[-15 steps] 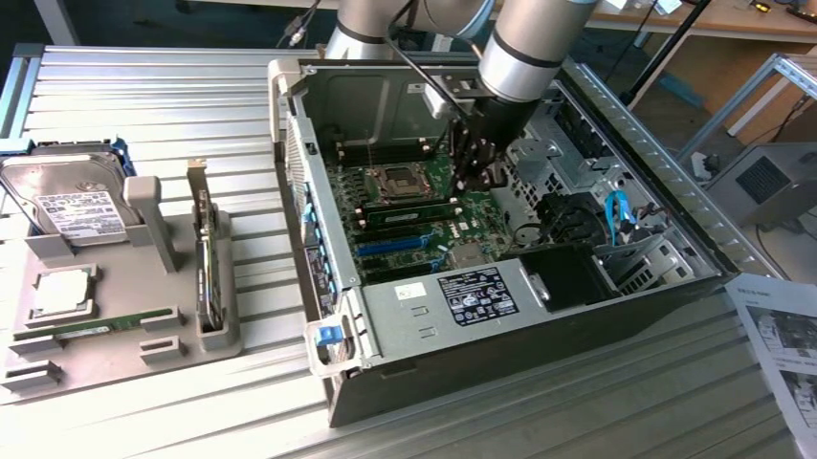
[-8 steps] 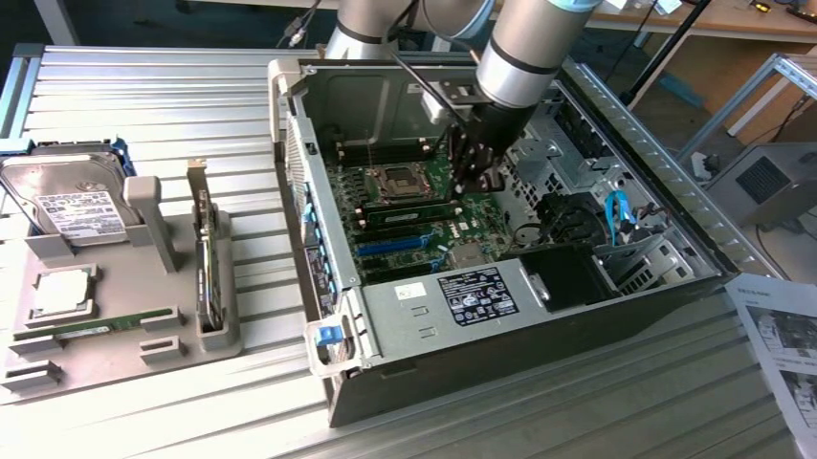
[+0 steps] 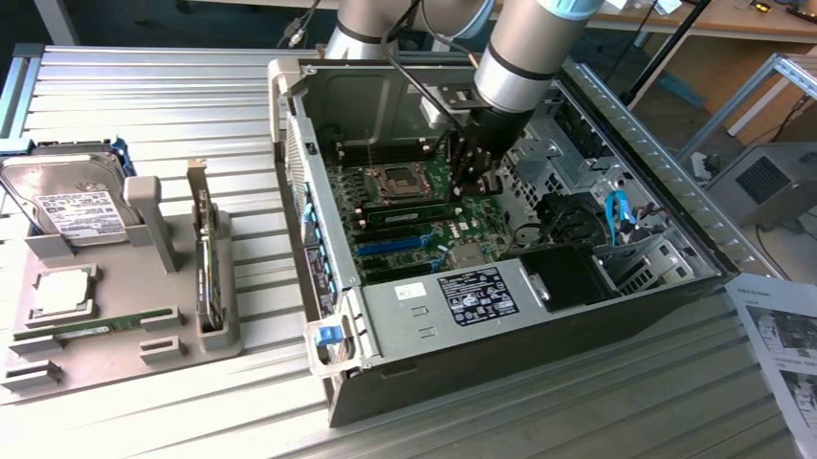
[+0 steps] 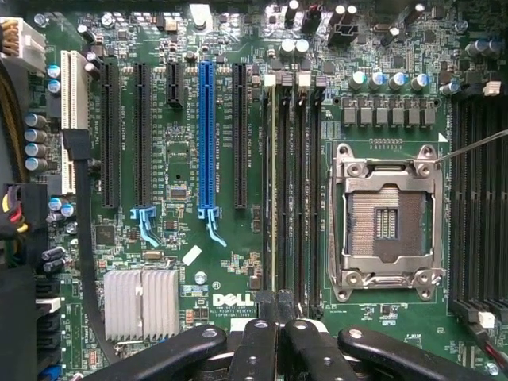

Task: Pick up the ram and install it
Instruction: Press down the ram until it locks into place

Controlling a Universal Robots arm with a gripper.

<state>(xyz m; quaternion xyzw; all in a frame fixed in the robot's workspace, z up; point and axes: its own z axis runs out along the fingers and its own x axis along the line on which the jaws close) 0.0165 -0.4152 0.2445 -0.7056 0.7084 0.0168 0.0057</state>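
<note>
A ram stick (image 3: 416, 210) stands in a memory slot beside the empty processor socket (image 3: 398, 179) on the motherboard inside the open computer case (image 3: 422, 325). In the wrist view this ram (image 4: 274, 182) shows edge-on as a thin green line in the slot nearest the blue slot's side. My gripper (image 3: 470, 186) is down inside the case over the end of that stick. Its two dark fingers (image 4: 262, 333) lie pressed together, and the gripper (image 4: 278, 305) is shut at the slot's end. Whether the tips touch the stick is hidden.
On the grey tray (image 3: 179, 349) at the exterior view's left lie a second green memory stick (image 3: 96, 328), a silver processor (image 3: 61, 292), a hard drive (image 3: 71, 206) and an upright expansion card (image 3: 205, 258). Case walls, a blue cable (image 3: 618, 212) and drive bays crowd the arm.
</note>
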